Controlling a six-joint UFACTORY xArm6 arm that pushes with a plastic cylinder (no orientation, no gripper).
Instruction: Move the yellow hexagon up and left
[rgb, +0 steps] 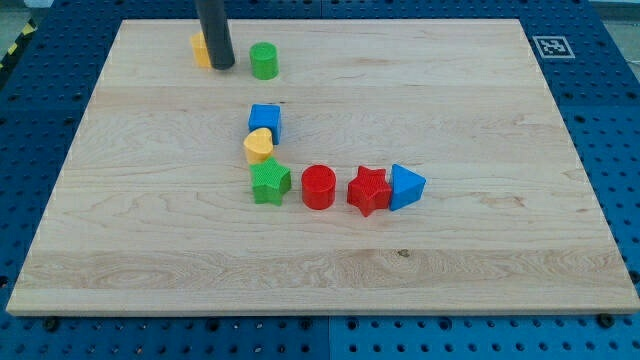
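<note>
The yellow hexagon (200, 49) lies near the board's top left, mostly hidden behind my dark rod. My tip (222, 66) rests on the board at the hexagon's right side, touching or almost touching it. A green cylinder (264, 61) stands just to the right of the tip.
A blue cube (265, 122), a yellow heart (258, 146) and a green star (270, 182) form a column mid-board. A red cylinder (318, 187), a red star (368, 190) and a blue triangle (406, 186) run rightward in a row. The wooden board (480, 110) lies on a blue pegboard.
</note>
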